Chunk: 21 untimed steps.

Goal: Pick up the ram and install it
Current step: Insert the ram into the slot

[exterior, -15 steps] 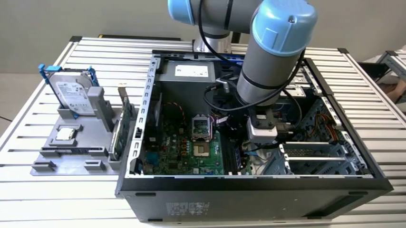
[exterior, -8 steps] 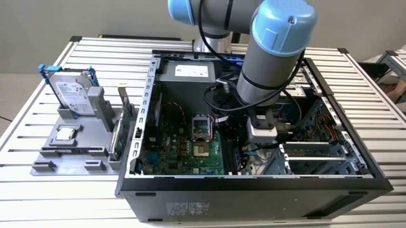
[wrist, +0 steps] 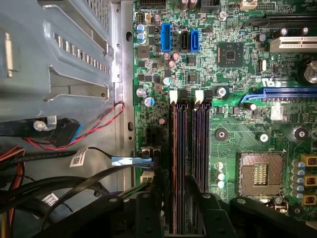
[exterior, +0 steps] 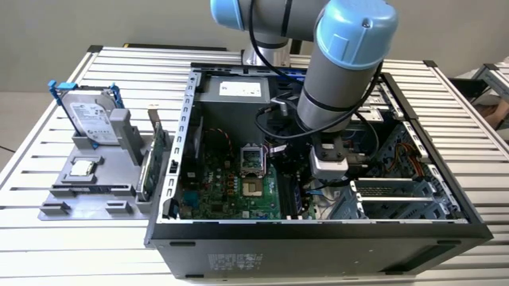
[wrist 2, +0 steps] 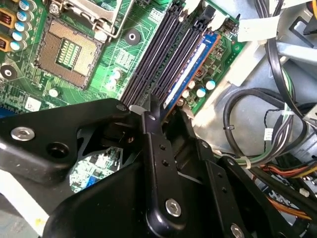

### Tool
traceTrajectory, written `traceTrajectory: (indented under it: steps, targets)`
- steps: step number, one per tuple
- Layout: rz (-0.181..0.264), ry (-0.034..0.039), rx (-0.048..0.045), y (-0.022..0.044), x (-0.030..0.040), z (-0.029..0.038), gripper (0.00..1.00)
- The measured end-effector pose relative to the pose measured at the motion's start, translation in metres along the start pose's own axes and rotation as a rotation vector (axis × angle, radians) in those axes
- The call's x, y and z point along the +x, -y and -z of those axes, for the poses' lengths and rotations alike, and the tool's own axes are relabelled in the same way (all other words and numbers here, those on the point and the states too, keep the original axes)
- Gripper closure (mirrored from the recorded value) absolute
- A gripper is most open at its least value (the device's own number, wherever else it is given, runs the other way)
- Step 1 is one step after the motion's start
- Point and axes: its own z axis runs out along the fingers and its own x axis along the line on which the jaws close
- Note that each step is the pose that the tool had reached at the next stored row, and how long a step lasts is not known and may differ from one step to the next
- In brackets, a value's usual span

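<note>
Gripper (wrist 2: 161, 116) down inside the computer case (exterior: 318, 235) — open over the ram (wrist 2: 190, 69), standing in the motherboard (wrist: 237, 124) slot.

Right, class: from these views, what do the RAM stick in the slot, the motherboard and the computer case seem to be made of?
RAM stick: looks like thin circuit board, blue-faced with a pale label; seated edge-on in the outermost slot.
Motherboard: glossy green laminate, probably fibreglass, with fine traces and soldered parts.
Computer case: seemingly sheet metal, its outside matt black, bare grey inside with punched slots.
Gripper: matt black, likely metal or hard plastic; bolt heads show.
</note>
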Motion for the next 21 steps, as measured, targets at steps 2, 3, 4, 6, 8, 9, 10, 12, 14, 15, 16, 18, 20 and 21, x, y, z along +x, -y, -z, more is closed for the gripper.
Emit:
traceTrajectory:
  steps: [2, 3, 4, 6, 8, 9, 10, 12, 14, 15, 16, 18, 20, 21]
  targets:
    - [0.0, 0.0001, 0.0003, 0.0, 0.0, 0.0044, 0.0]
    - [0.0, 0.0002, 0.0004, -0.0001, -0.0001, 0.0077, 0.0]
    - [0.0, 0.0001, 0.0003, -0.0001, -0.0001, 0.0105, 0.0]
    - [0.0, 0.0001, 0.0007, -0.0002, -0.0001, 0.0156, 0.0]
    - [0.0, 0.0001, 0.0011, -0.0003, -0.0001, 0.0201, 0.0]
    - [0.0, 0.0001, 0.0014, -0.0004, -0.0001, 0.0223, 0.0]
    - [0.0, 0.0001, 0.0017, -0.0005, -0.0001, 0.0241, 0.0]
    - [0.0, 0.0002, 0.0025, -0.0009, -0.0001, 0.0264, 0.0]
    - [0.0, 0.0001, 0.0035, -0.0013, -0.0001, 0.0265, 0.0]
    - [0.0, 0.0002, 0.0039, -0.0012, -0.0001, 0.0265, 0.0]
    - [0.0, 0.0002, 0.0041, -0.0012, -0.0001, 0.0265, 0.0]
    - [0.0, 0.0002, 0.0044, -0.0013, -0.0001, 0.0266, 1.0]
    - [0.0, 0.0003, 0.005, -0.0013, -0.0001, 0.0266, 1.0]
    - [0.0, 0.0003, 0.0052, -0.0013, -0.0001, 0.0266, 1.0]
